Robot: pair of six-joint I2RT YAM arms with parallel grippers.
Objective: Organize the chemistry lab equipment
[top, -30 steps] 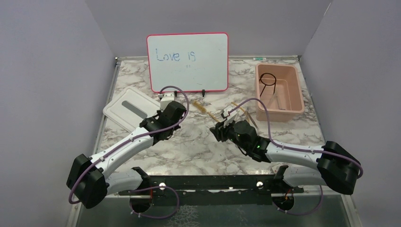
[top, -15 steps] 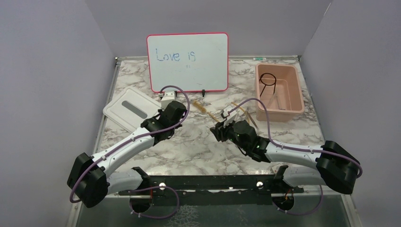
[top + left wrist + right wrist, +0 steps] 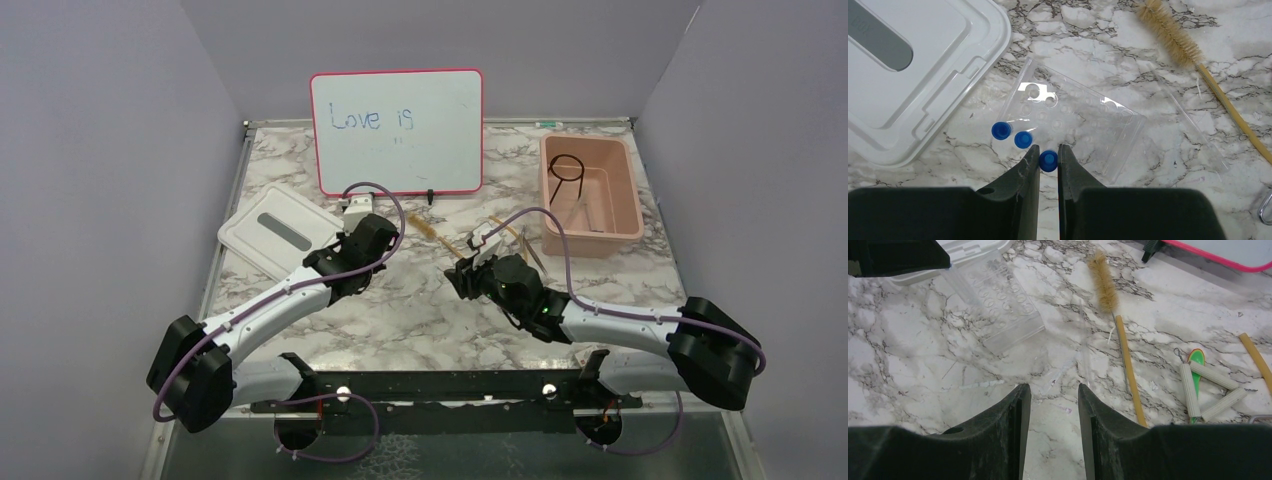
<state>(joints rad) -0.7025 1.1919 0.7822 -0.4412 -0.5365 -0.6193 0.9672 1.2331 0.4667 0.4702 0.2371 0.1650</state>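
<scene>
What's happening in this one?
Two arms are tidying lab gear on a marble table. The left tool is pinched around a blue-capped tube at the near edge of the clear rack, beside two more capped tubes. The right tool is open and empty, hovering near a bottle brush. A black wire ring already lies in the pink bin.

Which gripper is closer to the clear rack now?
Left. The left gripper is at the edge of the rack, around a blue-capped tube; the right gripper hangs open, apart from it.
</scene>
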